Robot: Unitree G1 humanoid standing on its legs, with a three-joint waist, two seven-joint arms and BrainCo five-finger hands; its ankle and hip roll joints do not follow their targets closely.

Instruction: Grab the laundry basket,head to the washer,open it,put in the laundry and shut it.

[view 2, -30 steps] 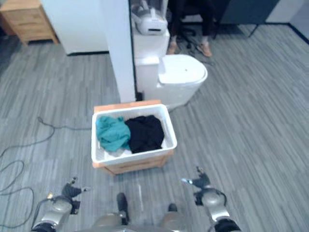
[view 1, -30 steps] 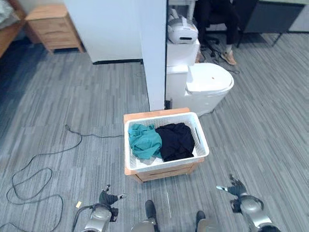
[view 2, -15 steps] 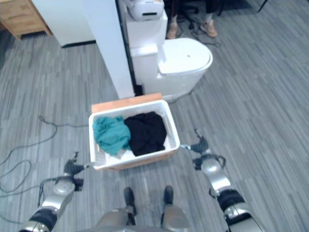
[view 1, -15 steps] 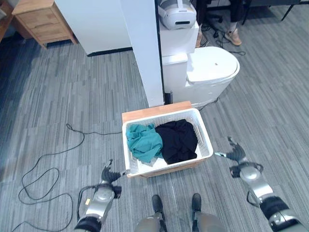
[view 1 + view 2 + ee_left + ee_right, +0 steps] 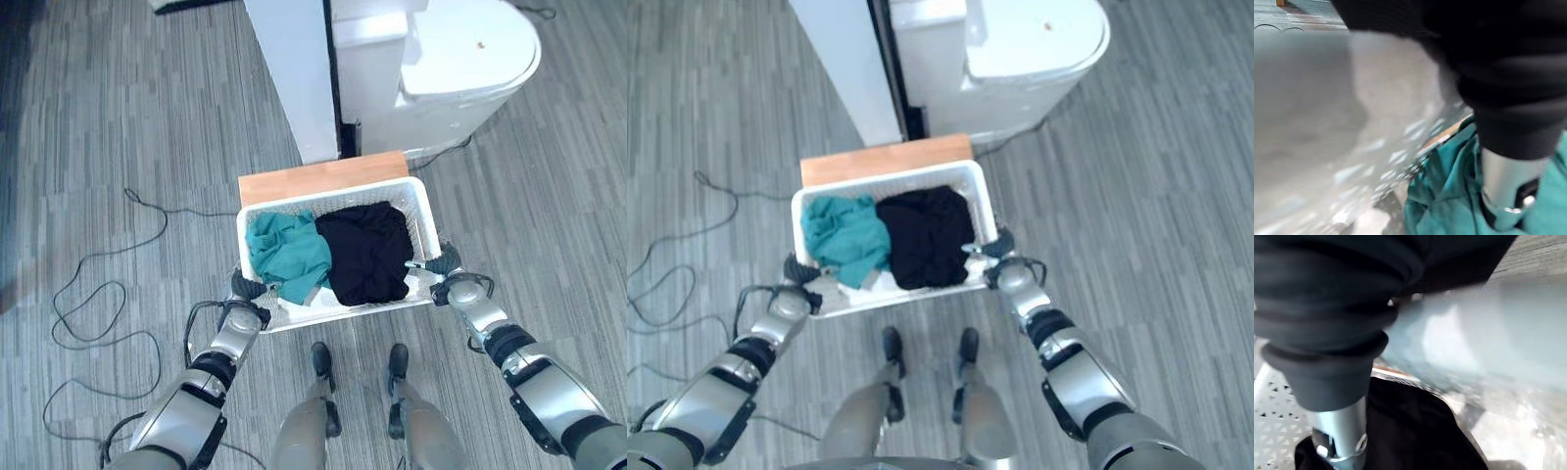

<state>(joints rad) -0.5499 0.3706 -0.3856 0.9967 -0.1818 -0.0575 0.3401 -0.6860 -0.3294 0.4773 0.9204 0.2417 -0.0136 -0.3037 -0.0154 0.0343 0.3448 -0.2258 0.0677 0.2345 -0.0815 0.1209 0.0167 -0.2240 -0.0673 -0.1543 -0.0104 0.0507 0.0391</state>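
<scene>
**Laundry basket sits between two hands**

Laundry basket (image 5: 338, 252), white, sits on a wooden stand (image 5: 313, 177) near the toilet (image 5: 460, 69). It lies between the left hand (image 5: 245, 291) and right hand (image 5: 446, 269). Each hand is at one short end, so its long side runs from hand to hand. I cannot tell if the fingers are closed on the rim. Wrist views show a finger over the teal cloth (image 5: 1449, 191) and another over the black cloth (image 5: 1415, 426).

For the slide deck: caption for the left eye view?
Both hands, left and right, at the white laundry basket's sides, teal and black clothes inside.
</scene>
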